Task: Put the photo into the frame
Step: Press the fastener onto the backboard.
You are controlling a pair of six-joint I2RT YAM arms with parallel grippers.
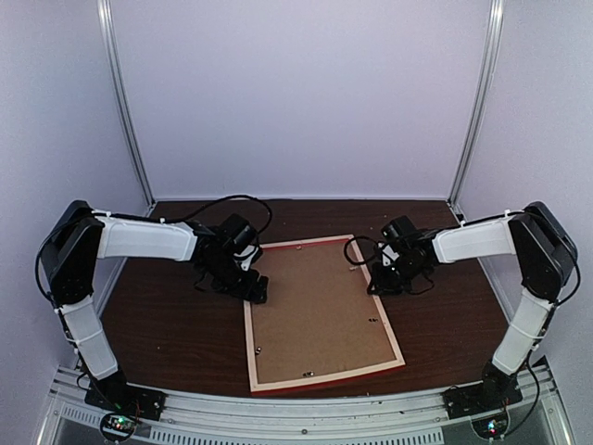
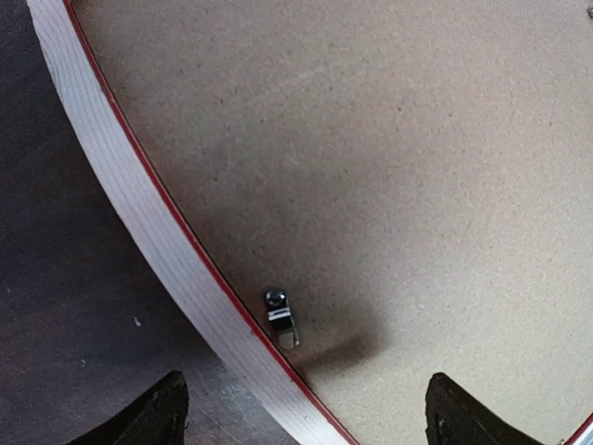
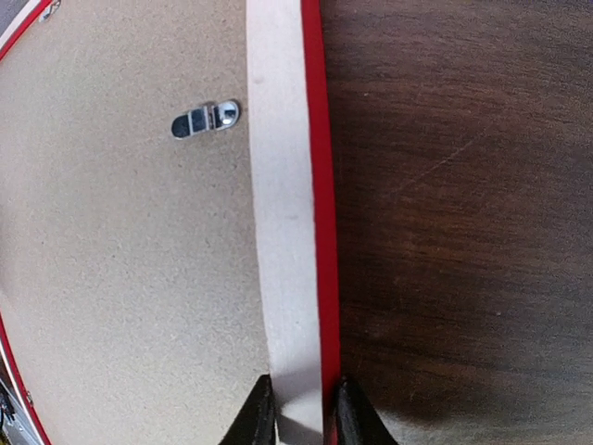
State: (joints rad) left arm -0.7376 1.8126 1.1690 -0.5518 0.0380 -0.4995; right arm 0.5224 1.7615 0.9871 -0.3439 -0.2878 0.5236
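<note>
White enclosure walls (image 1: 296, 93) surround a dark wood tabletop (image 1: 167, 324). On it the frame (image 1: 248, 324) lies face down, pale back uppermost and red outer edge showing, with the brown backing board (image 1: 320, 311) filling its opening. The photo is not visible in any view; whether it lies beneath the board cannot be told.

The right hand (image 3: 298, 413) is closed to the width of the frame's right rail and pinches that rail between its fingertips. The left hand (image 2: 306, 413) hovers low over the left rail with its fingers spread wide, holding nothing. A small metal clip (image 2: 281, 315) sits on the board just beside the rail there. A like clip (image 3: 206, 119) appears near the right rail.

Risks, as judged: the pinch is on a thin strip at one side only, so a lift could twist the frame or let it slip. If the clips do not lock the board, tilting could spill it. The open left fingers, on descent, could snag the clip.
</note>
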